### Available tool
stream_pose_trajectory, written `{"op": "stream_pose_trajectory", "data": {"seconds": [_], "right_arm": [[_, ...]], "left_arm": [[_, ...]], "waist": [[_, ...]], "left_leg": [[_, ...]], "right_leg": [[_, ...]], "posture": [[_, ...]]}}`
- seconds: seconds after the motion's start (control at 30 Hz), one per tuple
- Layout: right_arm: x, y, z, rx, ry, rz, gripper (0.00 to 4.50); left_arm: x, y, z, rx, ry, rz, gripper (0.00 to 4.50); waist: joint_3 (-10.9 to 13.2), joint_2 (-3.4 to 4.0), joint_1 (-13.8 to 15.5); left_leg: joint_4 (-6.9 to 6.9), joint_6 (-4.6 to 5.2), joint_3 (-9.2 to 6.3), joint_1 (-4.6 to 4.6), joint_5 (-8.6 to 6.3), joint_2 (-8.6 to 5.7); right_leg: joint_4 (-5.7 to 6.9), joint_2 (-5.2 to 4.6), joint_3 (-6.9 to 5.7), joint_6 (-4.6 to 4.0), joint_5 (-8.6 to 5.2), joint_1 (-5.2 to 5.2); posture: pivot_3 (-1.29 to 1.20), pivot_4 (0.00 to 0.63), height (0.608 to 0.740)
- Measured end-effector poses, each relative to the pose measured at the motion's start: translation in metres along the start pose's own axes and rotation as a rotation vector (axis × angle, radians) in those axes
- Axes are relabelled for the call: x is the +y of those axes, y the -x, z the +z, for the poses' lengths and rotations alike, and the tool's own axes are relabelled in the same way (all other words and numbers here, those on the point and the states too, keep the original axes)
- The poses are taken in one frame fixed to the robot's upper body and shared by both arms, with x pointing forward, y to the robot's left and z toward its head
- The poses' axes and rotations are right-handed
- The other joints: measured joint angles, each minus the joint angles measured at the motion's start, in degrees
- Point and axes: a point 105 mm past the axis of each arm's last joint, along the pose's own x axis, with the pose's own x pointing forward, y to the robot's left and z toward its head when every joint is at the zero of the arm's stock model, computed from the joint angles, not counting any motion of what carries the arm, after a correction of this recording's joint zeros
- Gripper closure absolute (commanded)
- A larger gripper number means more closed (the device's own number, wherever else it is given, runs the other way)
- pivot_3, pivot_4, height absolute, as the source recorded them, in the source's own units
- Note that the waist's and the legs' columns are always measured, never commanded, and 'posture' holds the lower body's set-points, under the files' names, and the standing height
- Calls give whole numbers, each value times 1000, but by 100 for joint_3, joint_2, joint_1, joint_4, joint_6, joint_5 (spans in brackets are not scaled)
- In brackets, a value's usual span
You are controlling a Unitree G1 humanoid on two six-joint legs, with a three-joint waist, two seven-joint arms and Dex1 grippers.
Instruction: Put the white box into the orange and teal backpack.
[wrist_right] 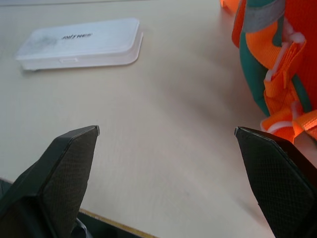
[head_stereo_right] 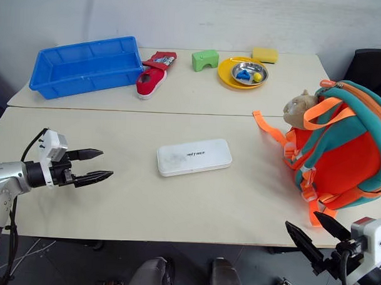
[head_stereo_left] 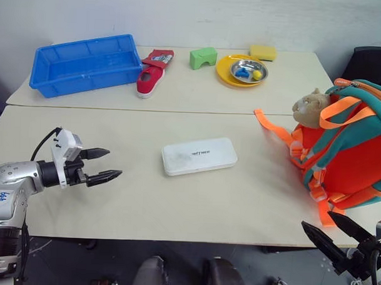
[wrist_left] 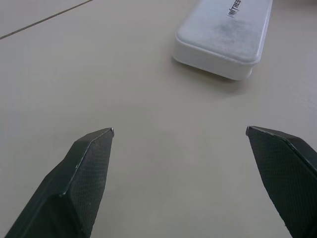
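The left claw [head_stereo_left: 105,165] is hovering spread wide, the white box [head_stereo_left: 199,155] lying ahead of it; the right claw [head_stereo_left: 330,232] is gaping beside the orange and teal backpack [head_stereo_left: 347,148].

The white box [head_stereo_left: 199,156] looked like smooth matt plastic. The orange and teal backpack [head_stereo_left: 350,145] was soft cloth with woven straps. The tabletop [head_stereo_left: 176,204] was pale and matt; the bowl [head_stereo_left: 248,71], upper right, shiny metal.
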Motion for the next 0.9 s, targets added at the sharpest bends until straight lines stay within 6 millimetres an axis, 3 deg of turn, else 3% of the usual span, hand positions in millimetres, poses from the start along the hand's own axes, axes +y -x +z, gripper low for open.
{"op": "stream_pose_trajectory", "data": {"seconds": [0.77,0.9], "right_arm": [[-4,10,-25,18,15,-28,20],[11,-12,-26,-14,13,50,20]], "left_arm": [[-4,-8,2,18,16,6,0],[-27,-28,10,-21,2,-79,0]], "waist": [[0,0,-2],[0,0,-2]], "left_leg": [[-1,-1,0,1,0,-1],[3,-1,0,0,0,-1]], "right_leg": [[0,0,0,-1,-1,0],[3,-2,0,-2,-1,0]], "posture": [[0,150,740],[0,150,740]]}}
